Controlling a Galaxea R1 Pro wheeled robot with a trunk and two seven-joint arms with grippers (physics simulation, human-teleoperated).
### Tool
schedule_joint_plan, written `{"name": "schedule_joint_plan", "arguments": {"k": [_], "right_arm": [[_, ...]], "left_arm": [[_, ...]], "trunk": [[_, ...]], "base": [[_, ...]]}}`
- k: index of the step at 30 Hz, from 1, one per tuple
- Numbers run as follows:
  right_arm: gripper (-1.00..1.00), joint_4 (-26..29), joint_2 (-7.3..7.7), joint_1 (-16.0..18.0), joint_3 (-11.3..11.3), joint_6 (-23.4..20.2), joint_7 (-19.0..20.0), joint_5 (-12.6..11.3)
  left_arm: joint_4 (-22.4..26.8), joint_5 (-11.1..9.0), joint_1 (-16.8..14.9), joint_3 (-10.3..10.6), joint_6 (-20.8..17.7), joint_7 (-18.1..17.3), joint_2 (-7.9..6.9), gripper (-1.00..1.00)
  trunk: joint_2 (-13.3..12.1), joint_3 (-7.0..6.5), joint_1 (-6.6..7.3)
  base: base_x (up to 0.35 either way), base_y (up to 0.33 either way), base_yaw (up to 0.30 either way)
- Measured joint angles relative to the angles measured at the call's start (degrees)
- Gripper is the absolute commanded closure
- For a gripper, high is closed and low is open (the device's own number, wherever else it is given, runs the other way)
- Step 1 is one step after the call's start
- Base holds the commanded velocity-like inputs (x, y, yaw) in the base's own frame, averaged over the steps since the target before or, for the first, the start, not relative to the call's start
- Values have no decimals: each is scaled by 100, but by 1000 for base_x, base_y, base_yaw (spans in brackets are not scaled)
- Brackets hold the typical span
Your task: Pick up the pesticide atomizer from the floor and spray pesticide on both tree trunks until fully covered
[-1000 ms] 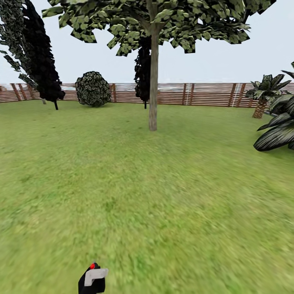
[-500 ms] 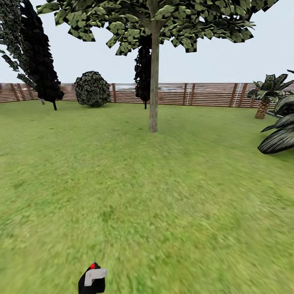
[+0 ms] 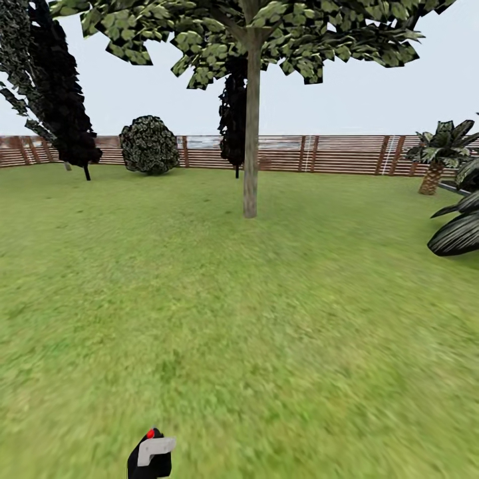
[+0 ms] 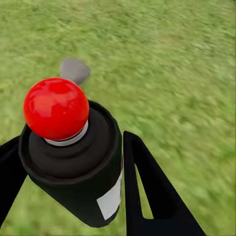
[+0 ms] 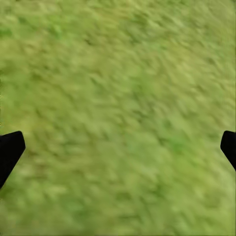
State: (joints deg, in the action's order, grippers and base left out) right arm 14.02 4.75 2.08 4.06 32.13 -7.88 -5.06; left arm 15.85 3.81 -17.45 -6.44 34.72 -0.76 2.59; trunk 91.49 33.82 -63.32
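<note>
Head cam faces forward over the lawn [image 3: 266,319] toward a tree trunk [image 3: 251,133] and the fence [image 3: 332,153], far off. Left wrist cam sits close behind the pesticide atomizer [image 4: 73,157], looking down at grass. Right wrist cam looks down past its fingers [image 5: 10,150] at blurred grass, probably near; lawn is the only overlap.

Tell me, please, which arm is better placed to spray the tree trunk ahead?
Left. The left gripper is already shut on the pesticide atomizer, while the right gripper hangs open over bare lawn. The tree trunk stands far ahead, so the robot likely must drive closer first.
</note>
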Motion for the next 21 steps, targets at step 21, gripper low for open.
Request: {"name": "schedule_joint_plan", "arguments": {"k": [21], "right_arm": [[-100,-529,-7,-1,12,-17,-13,-39]], "left_arm": [[0,0,0,0,0,-2,0,100]], "trunk": [[0,0,0]], "base": [[350,0,0]]}}
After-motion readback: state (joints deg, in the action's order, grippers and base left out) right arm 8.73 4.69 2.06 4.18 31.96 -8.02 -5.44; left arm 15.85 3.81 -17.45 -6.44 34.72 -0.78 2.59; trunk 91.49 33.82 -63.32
